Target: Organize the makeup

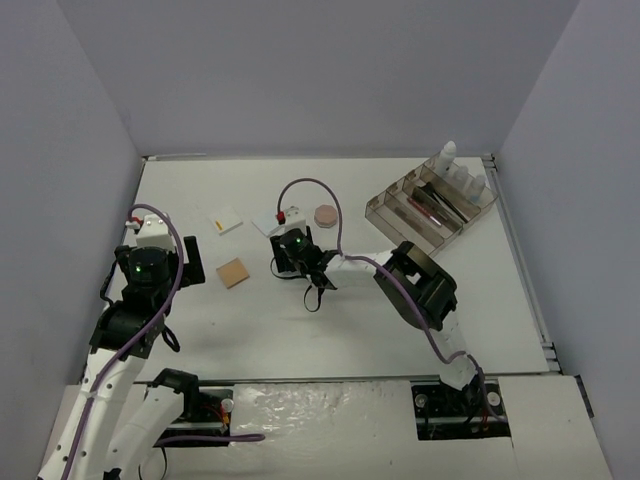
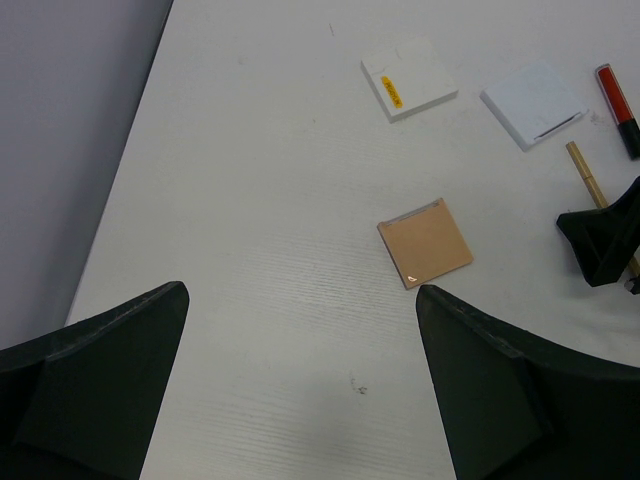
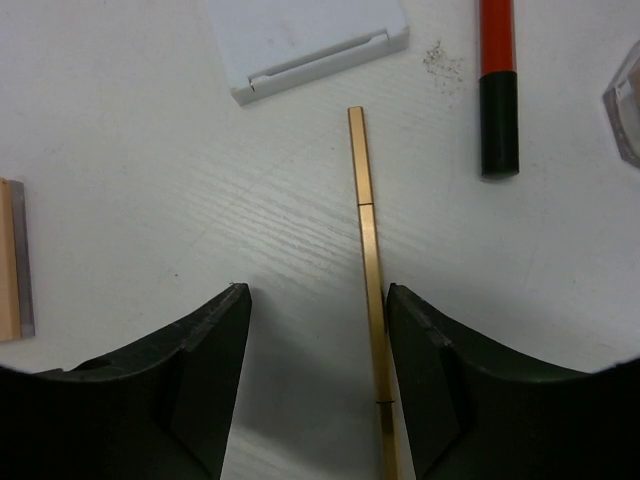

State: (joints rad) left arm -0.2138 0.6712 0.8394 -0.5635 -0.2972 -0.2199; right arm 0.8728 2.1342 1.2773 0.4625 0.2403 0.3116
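Nearest the bottom of the overhead view stand 2 arms on the white table [image 1: 250, 330]. The left gripper [image 2: 300, 300] hovers at the left of the frame with its jaws spread wide and nothing between them but bare table. Just beyond its fingers lies 1 tan square pad [image 2: 425, 242], flat and on its own.

The right gripper [image 3: 318, 300] is at the middle of the overhead frame, pointed down at the table. Its jaws stand partly open, 1 on each side of 1 thin wooden pencil [image 3: 365, 230]. The pencil lies flat, close against the finger [image 3: 430, 370] on the right of the wrist frame, and I cannot tell whether the 2 touch. There is a clear gap on the pencil's other side, so nothing is clamped.

Beyond the pencil's far tip lies 1 pale-blue square pad [image 3: 300, 35]. To its right, apart from both, lies 1 red pencil [image 3: 497, 85] with a black end.

Farther to the left is 1 white square pad [image 2: 408, 85] with a small yellow label. That makes 3 pads on the table.

1 round pink compact [image 1: 326, 215] sits just above the right gripper in the overhead frame.

At the upper right stands 1 smoky clear tray [image 1: 375, 207] with dark, thin items in its slots. White-capped bottles [image 1: 450, 158] stand at its far end, too small to count.
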